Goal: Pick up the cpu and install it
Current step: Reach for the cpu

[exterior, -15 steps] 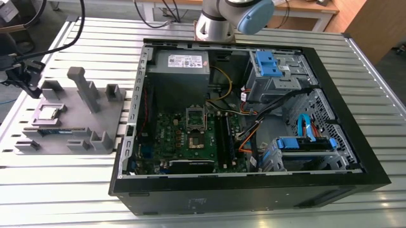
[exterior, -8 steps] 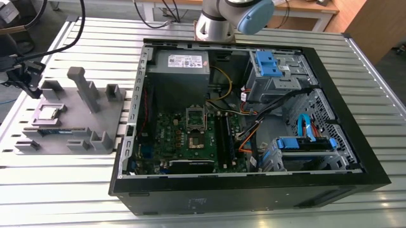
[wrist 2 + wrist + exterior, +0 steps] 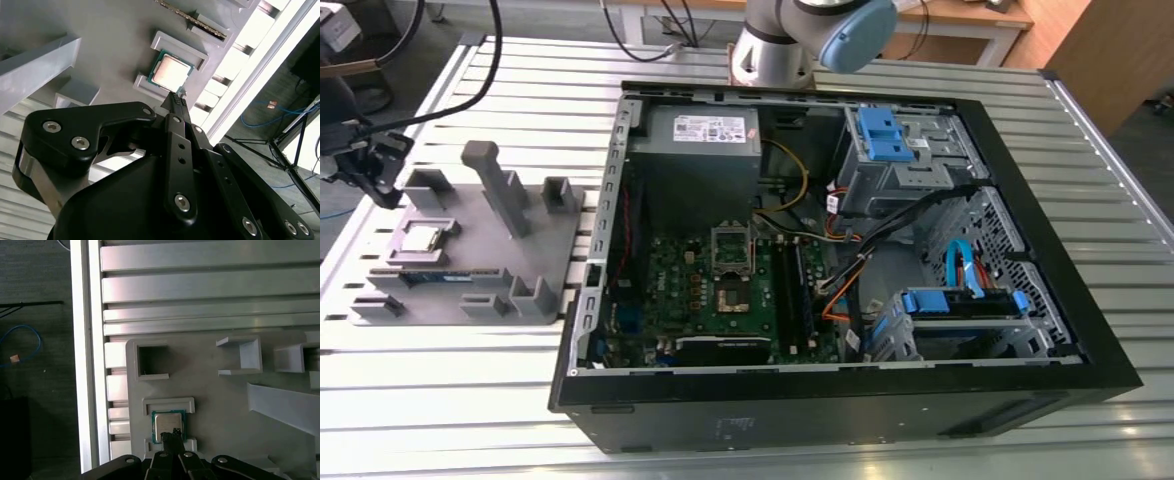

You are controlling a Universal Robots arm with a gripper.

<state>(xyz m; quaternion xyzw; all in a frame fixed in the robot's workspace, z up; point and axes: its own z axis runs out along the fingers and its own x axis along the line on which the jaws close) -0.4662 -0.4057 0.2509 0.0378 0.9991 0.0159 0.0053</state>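
Gripper [image 3: 176, 99] sits w/ fingers pinched together, nothing held; in both wrist views the tips overlap the cpu's edge, but they're still well above it, not touching. Cpu [image 3: 169, 423] lies flat in a square pocket of the grey fixture [image 3: 220, 405]: silvery-white metal top, thin dark-green rim. In the exterior view the fixture sits beside the pc case [image 3: 854, 400], on that view's left.

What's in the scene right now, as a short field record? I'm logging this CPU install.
cpu: lying flat in its pocket on the grey tray
gripper: well above the cpu; no contact
computer case: open, to the exterior view's right of the grey tray
cpu socket: looks empty
install: not yet done
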